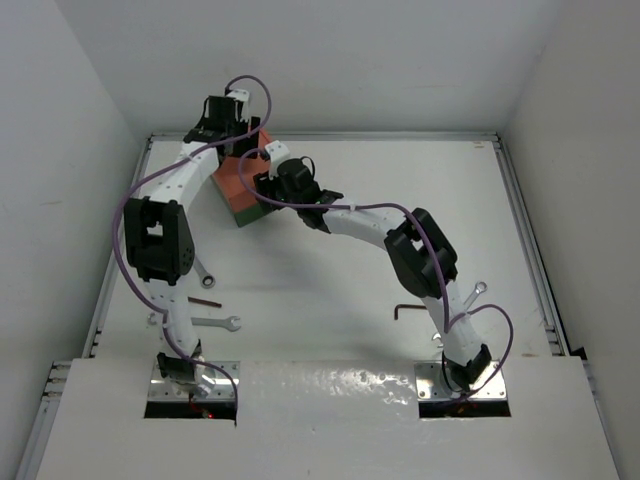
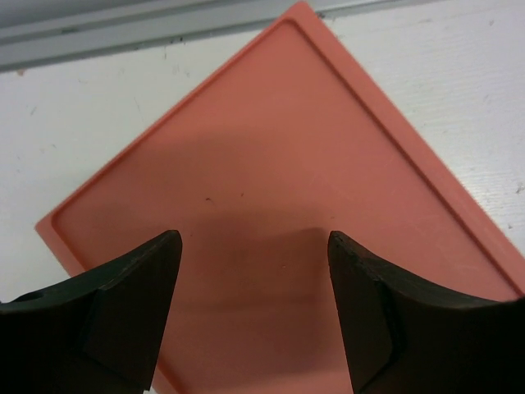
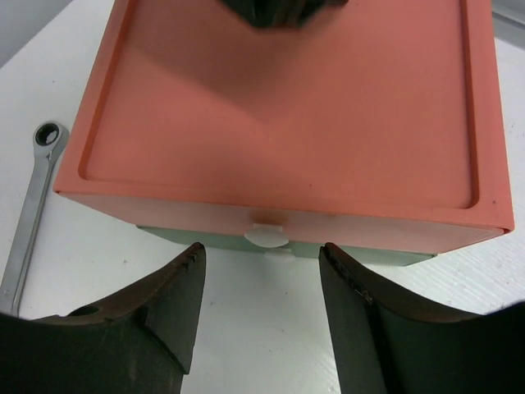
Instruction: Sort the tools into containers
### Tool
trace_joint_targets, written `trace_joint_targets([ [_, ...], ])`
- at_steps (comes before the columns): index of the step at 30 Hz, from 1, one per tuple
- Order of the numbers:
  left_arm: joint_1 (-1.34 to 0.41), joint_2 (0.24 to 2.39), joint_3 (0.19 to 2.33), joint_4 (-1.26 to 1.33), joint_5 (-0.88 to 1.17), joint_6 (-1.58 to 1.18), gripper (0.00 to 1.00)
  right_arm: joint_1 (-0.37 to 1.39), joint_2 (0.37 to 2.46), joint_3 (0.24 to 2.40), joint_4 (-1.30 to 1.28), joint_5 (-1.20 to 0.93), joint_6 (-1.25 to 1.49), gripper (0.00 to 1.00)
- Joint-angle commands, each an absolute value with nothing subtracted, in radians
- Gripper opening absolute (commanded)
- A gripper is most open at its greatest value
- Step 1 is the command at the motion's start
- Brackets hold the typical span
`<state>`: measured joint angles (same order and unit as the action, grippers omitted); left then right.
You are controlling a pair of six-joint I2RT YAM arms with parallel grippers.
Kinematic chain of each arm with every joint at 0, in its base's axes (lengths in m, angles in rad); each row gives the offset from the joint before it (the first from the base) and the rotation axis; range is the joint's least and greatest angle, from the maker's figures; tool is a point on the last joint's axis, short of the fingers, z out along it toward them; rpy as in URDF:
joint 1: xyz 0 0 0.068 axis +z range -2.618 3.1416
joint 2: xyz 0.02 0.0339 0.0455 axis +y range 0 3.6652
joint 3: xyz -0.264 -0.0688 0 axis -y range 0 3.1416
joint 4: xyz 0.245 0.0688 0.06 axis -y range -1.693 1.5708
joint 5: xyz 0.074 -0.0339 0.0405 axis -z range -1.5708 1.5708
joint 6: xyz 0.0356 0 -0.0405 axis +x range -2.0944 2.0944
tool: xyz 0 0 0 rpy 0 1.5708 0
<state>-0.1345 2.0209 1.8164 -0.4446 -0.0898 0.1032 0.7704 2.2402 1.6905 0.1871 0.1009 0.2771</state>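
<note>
Status: sorting not begun, judged from the layout. The tabletop (image 1: 330, 260) carries all the tools loose. The drawer box (image 1: 238, 182) stands at the far left, turned corner-on to the arms. Its upper orange-red drawer (image 3: 279, 107) and lower green drawer (image 3: 361, 253) both appear pushed in, and nothing is seen inside either.

Three silver wrenches lie out. One (image 1: 206, 272) is partly under the left arm, one (image 1: 215, 323) is near the left base, and one (image 1: 473, 294) is beside the right arm. The black hex key (image 1: 404, 310) lies just left of the right arm's lower link. Remaining: open a drawer, then move every tool.

Left arm (image 1: 160, 235): stretched far forward, wrist over the box's far side. The left pincer (image 2: 253, 254) hangs above the orange-red top, jaws apart, holding nothing.

Right arm (image 1: 420, 250): reaching across to the left, wrist low in front of the box. The right pincer (image 3: 261, 271) has its jaws apart and empty, lined up on the upper drawer's white knob (image 3: 267, 234) and not touching it.
</note>
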Motion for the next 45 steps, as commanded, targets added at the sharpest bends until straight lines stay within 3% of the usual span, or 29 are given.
trace_joint_targets([
  [1,-0.13,2.049,1.792,-0.423,-0.12,0.083,0.68,0.778,2.246,1.738,0.256,0.115,0.301,0.55],
  [34,-0.132,2.048,1.663,-0.383,-0.086,0.086,0.65,0.795,2.292,1.798,0.258,0.155,0.296,0.44],
  [38,-0.13,2.045,1.66,-0.38,-0.084,0.086,0.66,0.796,2.286,1.786,0.268,0.158,0.304,0.3],
  [42,-0.13,2.045,1.654,-0.377,-0.09,0.089,0.66,0.796,2.27,1.775,0.278,0.155,0.304,0.02],
  [45,-0.132,2.042,1.655,-0.376,-0.092,0.092,0.66,0.795,2.252,1.75,0.278,0.175,0.299,0.0],
])
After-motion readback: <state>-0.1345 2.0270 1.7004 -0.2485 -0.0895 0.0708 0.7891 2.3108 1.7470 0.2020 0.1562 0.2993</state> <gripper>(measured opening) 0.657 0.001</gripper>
